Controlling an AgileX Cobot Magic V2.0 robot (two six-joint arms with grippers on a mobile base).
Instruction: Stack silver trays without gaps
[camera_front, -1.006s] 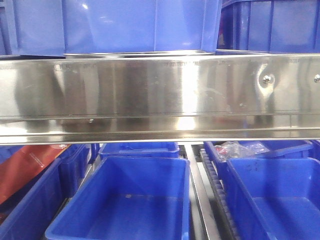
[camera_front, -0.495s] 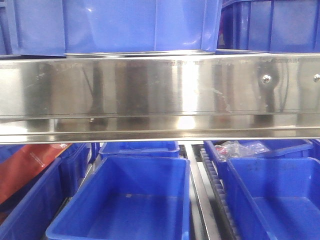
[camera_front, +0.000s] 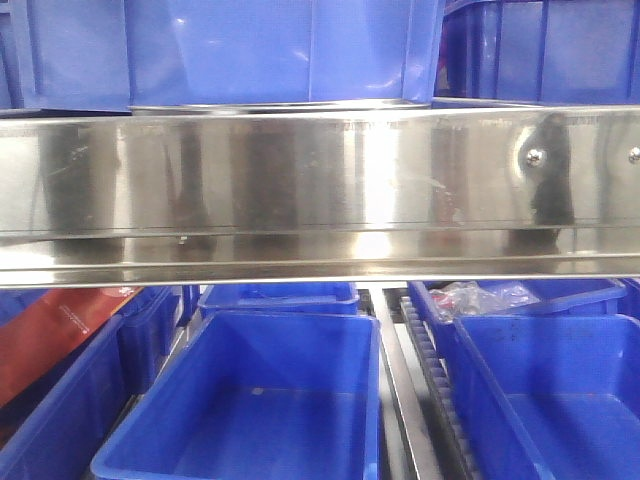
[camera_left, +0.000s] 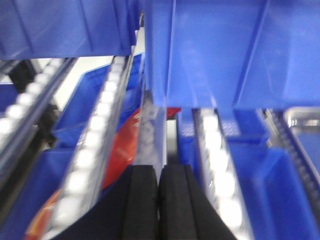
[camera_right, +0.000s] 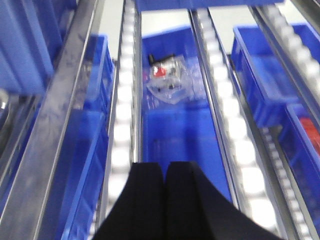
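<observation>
One corner of a silver tray shows at the right edge of the left wrist view, lying low beyond the roller tracks; the rest of it is cut off. My left gripper is shut, its black pads pressed together with nothing between them, well to the left of that tray and above a steel divider. My right gripper is shut too and holds nothing. It hangs over a blue bin. Neither gripper appears in the front view.
A broad mirror-like steel rail with screws spans the front view, with blue bins above and open blue bins below. Roller tracks run between the bins. A clear plastic packet lies in one bin and a red pack in another.
The bins and rail hold still. The dark reflections on the rail have shifted, and a darker one now sits by the right-hand screw.
</observation>
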